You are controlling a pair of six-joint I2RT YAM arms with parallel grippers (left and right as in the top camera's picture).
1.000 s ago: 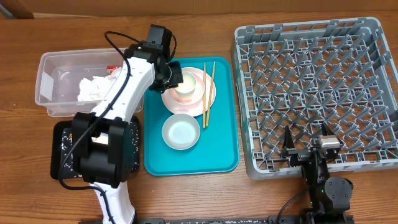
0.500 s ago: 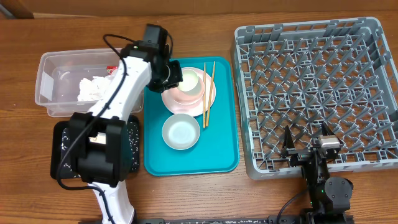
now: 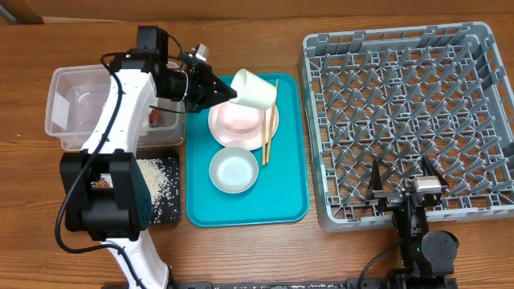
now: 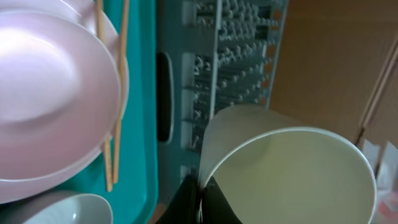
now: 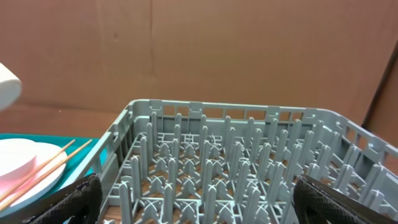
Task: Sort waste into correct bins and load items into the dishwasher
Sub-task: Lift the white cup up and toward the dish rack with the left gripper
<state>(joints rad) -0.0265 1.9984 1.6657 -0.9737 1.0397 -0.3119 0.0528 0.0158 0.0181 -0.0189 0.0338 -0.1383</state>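
1. Pinching the white cup [image 3: 255,88] by its rim, the left gripper [image 3: 225,91] has it in the air in the upper middle of the overhead view, tipped on its side with the mouth facing toward the arm.
2. In the left wrist view the cup fills the lower right. One dark finger [image 4: 219,210] sits inside the mouth, the rim wall caught between it and the other, so the jaws are pressed tight on that thin edge.
3. Below the cup sits the pink bowl [image 3: 239,119] on the pink plate [image 3: 218,133], and the cup is clear of both.
4. The two chopsticks [image 3: 267,128] lie side by side across the plate's right edge, running down onto the teal tray [image 3: 285,201].
5. The white bowl [image 3: 234,170] rests on the tray just below the plate.
6. At upper left is the clear tub [image 3: 68,100], partly covered by the arm. Below it is the black tray [image 3: 173,213], with pale rice crumbs [image 3: 157,170] scattered inside.
7. The dish rack [image 3: 409,112] fills the right side, and no dishes show on its pegs.
8. The right gripper [image 3: 401,186] hangs at the rack's lower edge, well apart from the cup. Its fingers [image 5: 78,198] are spread wide at the bottom corners of its own view, holding nothing.
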